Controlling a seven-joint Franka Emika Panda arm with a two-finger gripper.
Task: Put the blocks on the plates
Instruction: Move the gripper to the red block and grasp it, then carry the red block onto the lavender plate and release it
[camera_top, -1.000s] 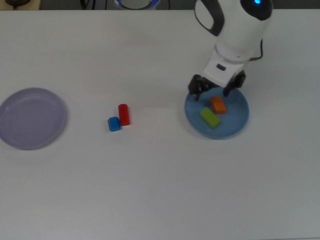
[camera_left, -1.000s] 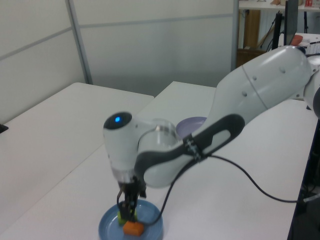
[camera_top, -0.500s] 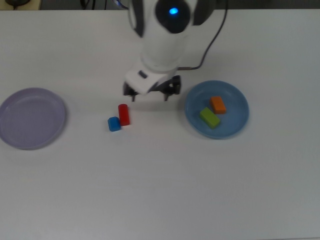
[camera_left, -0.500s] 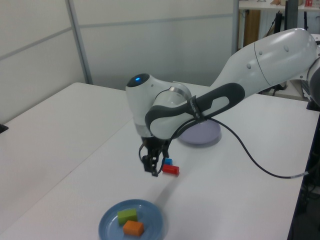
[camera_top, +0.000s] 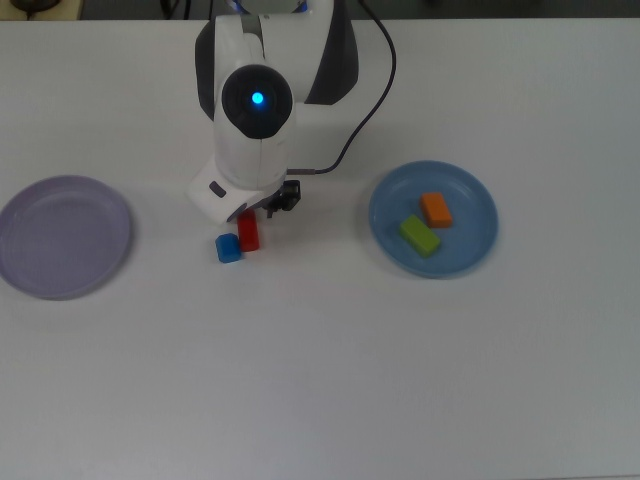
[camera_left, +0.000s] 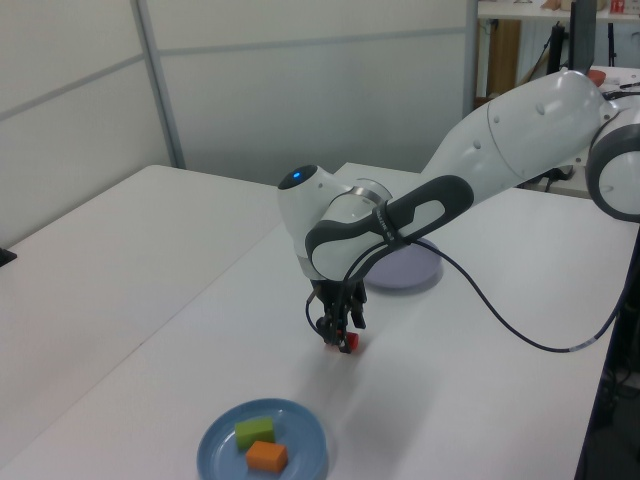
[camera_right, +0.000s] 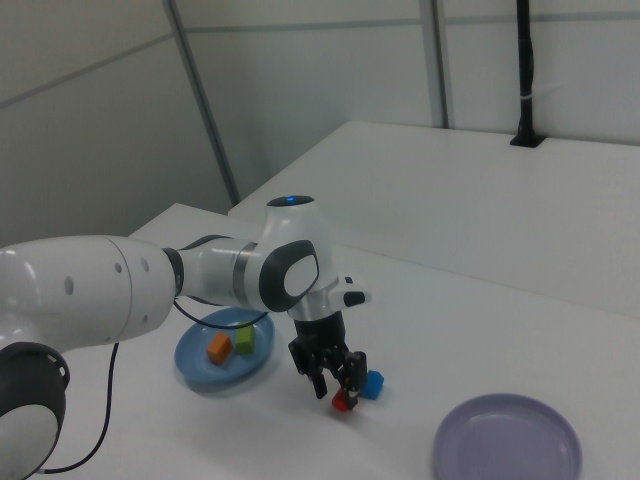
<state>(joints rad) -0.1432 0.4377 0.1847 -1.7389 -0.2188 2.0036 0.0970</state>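
My gripper (camera_top: 251, 213) is open and low over the red block (camera_top: 248, 237), its fingers either side of the block's far end; the arm's hand hides that end in the top view. The red block (camera_right: 342, 402) lies on the table against the blue block (camera_top: 228, 248), which sits just to the top view's left. On the blue plate (camera_top: 472, 236) at the top view's right rest the orange block (camera_top: 435, 209) and the lime-green block (camera_top: 419, 235). The lavender plate (camera_top: 62, 236) at the top view's far left holds nothing.
The white arm (camera_top: 257, 105) reaches in from the top view's upper edge, with a black cable (camera_top: 368, 110) looping toward the blue plate. In the left view the arm hides part of the lavender plate (camera_left: 410, 272). White table (camera_top: 320, 380) all around.
The gripper has swung from above the blue plate to the top view's left and come down over the red block. The blocks and plates have not moved.
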